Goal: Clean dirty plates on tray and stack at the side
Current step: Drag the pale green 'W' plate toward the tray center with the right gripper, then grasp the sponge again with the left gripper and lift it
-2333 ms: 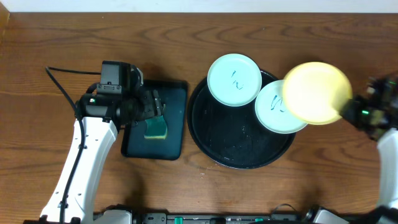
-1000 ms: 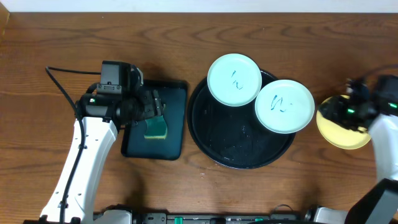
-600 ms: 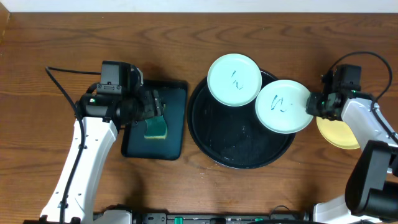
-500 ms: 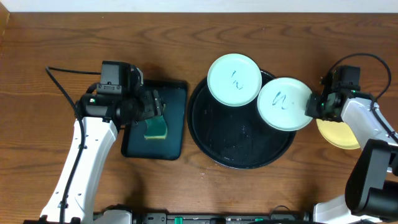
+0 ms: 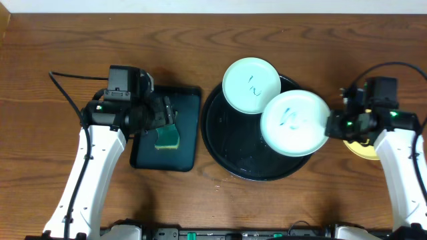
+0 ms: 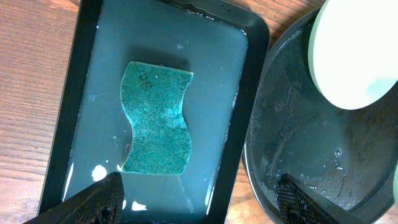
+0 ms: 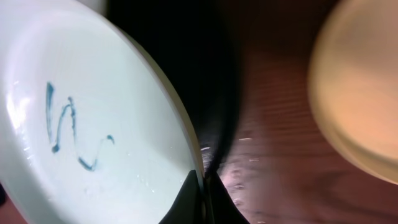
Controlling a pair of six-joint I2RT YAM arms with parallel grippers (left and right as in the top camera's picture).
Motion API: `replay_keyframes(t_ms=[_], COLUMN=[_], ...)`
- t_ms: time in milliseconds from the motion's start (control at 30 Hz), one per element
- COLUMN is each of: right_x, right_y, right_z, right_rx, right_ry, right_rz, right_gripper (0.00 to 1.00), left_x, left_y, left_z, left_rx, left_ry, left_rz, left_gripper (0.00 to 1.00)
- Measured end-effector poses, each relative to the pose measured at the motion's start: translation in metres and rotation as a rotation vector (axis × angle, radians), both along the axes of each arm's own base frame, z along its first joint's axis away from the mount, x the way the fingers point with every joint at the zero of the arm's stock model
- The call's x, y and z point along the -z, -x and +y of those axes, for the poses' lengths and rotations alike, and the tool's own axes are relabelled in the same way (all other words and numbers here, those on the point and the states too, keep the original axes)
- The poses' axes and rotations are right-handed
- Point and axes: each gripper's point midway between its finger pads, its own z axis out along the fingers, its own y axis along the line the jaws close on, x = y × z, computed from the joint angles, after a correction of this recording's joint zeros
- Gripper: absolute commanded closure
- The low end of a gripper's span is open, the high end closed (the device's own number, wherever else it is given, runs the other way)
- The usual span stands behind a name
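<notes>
Pinching a scribbled plate point(image 5: 292, 123), the right tool point(image 7: 200, 186) seems clamped (left tool point(image 6: 199, 198) spread).

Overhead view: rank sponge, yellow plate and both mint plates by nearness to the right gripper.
1. Held mint plate, in the right gripper.
2. Yellow plate, just right.
3. Other mint plate, back of the tray.
4. Sponge, far left.

Blue-green scribbles point(image 7: 52, 118) mark both mint-white plates point(image 5: 251, 85); the third plate point(image 7: 360, 87) is pale yellow, the round tray point(image 5: 240, 153) glossy black.
</notes>
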Motion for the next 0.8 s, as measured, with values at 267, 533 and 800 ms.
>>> replay_keyframes(t_ms=[267,533,800], right_x=[0.046,0.089,0.086], right_y=[-0.003,0.004,0.001], right_z=[0.071,0.08,0.076], right_rx=[-0.161,-0.158,-0.147], right_ry=[-0.048,-0.037,-0.009], right_rz=[-0.012,0.072,0.063], right_gripper=[0.99,0.82,0.69], left_x=[0.0,0.008,0.048], left_y=[0.0,0.008,0.006], left_z=[0.0,0.011,0.017], left_rx=[0.0,-0.024,-0.035], left_ry=[0.0,-0.061,-0.105], left_rz=[0.001,0.044,0.141], left_gripper=[0.21,0.21,0.29])
